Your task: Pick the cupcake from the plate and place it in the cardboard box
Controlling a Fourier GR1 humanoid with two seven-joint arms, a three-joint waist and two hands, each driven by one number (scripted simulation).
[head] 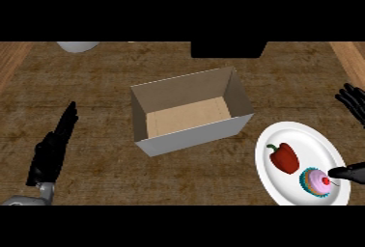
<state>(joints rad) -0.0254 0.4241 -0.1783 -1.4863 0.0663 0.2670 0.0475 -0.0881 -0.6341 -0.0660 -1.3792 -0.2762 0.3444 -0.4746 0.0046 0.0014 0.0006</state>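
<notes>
The pink-frosted cupcake (315,182) sits on the round white plate (299,137) at four o'clock beside the open right robot hand (351,102), which the edge cuts off; the straight-fingered left robot hand (51,149) rests empty at eight o'clock, and the open brown cardboard box (191,112) stands at centre.

Red pepper (284,157), black block (228,49), white object (77,46)
</notes>
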